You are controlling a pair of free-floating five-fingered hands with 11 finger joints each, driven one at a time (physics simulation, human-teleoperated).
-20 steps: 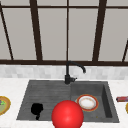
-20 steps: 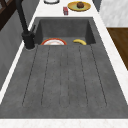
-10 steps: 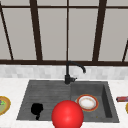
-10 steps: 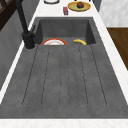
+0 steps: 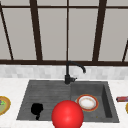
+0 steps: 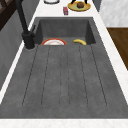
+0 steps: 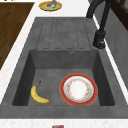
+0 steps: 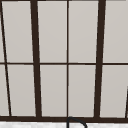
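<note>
In the front view my left hand [image 5: 37, 109] is a small black shape above the near left of the ribbed drainboard [image 5: 45, 96]. A red ball [image 5: 67, 115] sits low in the middle of that view, over the sink's front edge. A white plate with a red rim [image 5: 87, 102] [image 7: 78, 89] lies in the basin [image 7: 50, 75]. Beside it lies a yellow banana [image 7: 38, 94] [image 6: 80, 41], apart from the plate. I cannot tell what touches the ball.
A black faucet [image 5: 67, 75] [image 7: 101, 30] stands behind the sink. A yellow plate with food [image 5: 3, 105] [image 7: 50, 5] sits on the left counter. On the right counter are a red can [image 5: 122, 99] [image 6: 65, 10] and another yellow plate [image 6: 79, 5]. A window fills the wall above.
</note>
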